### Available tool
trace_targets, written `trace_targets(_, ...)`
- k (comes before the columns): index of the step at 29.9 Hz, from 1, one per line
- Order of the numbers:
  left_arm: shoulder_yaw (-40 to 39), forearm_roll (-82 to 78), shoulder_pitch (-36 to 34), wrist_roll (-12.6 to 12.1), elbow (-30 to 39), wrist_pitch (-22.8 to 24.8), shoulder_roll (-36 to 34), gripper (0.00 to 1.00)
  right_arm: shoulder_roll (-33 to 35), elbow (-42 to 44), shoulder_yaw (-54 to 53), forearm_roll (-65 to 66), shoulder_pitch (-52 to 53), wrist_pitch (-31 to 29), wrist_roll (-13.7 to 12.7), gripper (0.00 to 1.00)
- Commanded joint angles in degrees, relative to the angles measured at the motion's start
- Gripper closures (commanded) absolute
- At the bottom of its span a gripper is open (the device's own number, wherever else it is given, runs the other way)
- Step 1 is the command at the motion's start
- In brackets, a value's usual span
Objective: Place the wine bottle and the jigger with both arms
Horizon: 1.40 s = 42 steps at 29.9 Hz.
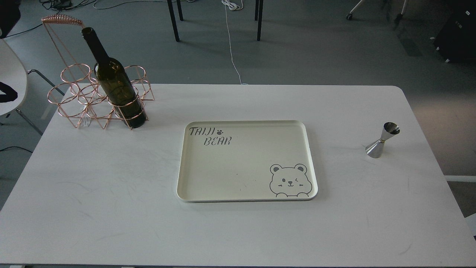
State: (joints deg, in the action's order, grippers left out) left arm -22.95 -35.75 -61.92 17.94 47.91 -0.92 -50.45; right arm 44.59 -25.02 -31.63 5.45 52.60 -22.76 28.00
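Observation:
The wine bottle [113,82], dark olive-green with a long neck, stands upright in the front right ring of a copper wire rack [85,98] at the table's far left. Nothing holds it. The jigger [383,140], a small shiny steel double cone, stands upright on the white table near the right edge. Neither of my grippers is in view; only a dark sliver of my left arm shows at the left edge.
A cream tray [193,186] printed with "TAIJI BEAR" and a bear face lies at the table's [111,208] middle. A white chair [11,82] stands off the table's left side. Chair legs and cables lie on the floor beyond.

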Motion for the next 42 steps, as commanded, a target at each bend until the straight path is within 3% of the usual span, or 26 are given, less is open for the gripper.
trace_targets(1,-0.1,11.5,0.5,0.5,-3.2,1.2,0.1,0.02,-0.1,2.4,-0.3,-0.1,-0.1,0.1,0.0,0.01)
trace_targets(15,-0.8,57.6,12.2,0.3,-9.3,15.2,2.5,0.02,-4.1,5.2,-0.4,-13.7,-7.7,-0.8,0.0,0.01)
trace_targets(19,-2.6,65.4,16.3,0.1,-11.2,19.2,4.6,0.02,-5.7,5.3,-1.1,-19.4,-9.4,-1.2,-5.0,0.01)
trace_targets(23,-7.8,68.3,20.9,-0.2,-11.7,23.5,7.2,0.02,-6.2,5.3,-1.2,-29.0,-11.4,-5.0,-8.5,0.01)
trace_targets(29,-16.9,68.1,27.1,-0.4,-11.5,27.2,9.7,0.02,-9.4,5.2,-1.5,-31.4,-14.1,-5.2,-9.6,0.01)
trace_targets(35,-17.6,68.2,29.8,-0.2,-11.3,28.9,9.9,0.02,-9.6,5.2,-2.1,-33.0,-15.3,-5.2,-12.6,0.01)
trace_targets(42,-17.6,67.7,31.4,0.3,-11.3,28.9,9.3,0.02,-10.3,4.7,-1.9,-32.4,-15.9,-5.2,-12.6,0.01)
